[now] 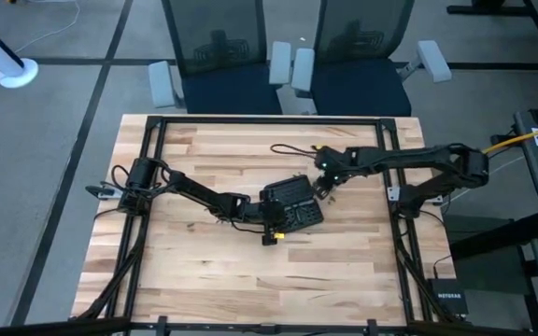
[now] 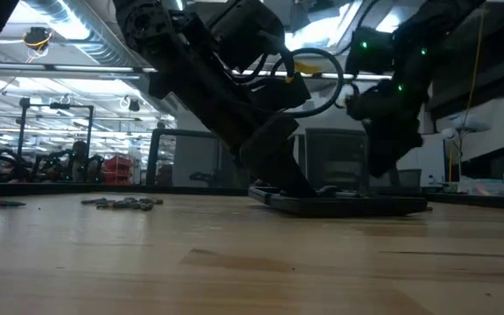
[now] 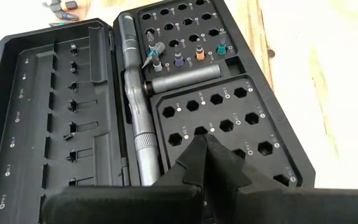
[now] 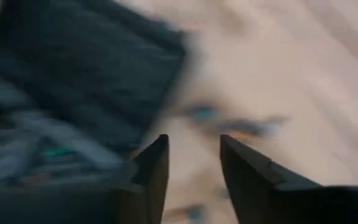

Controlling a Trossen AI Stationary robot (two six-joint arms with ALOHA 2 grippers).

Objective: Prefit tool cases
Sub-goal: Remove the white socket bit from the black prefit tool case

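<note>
Robotics lab: office chairs (image 1: pixel 220 51), wooden bench (image 1: pixel 204 271), racks of equipment (image 2: pixel 59 162).

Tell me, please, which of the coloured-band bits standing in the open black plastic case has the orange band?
In the black plastic tool case, it is the orange-banded bit, third in the row, between the dark-blue-banded bit and the teal-banded bit.

Two dark jointed arms with black cables; green lights glow on one; pointed black jaws.
</note>
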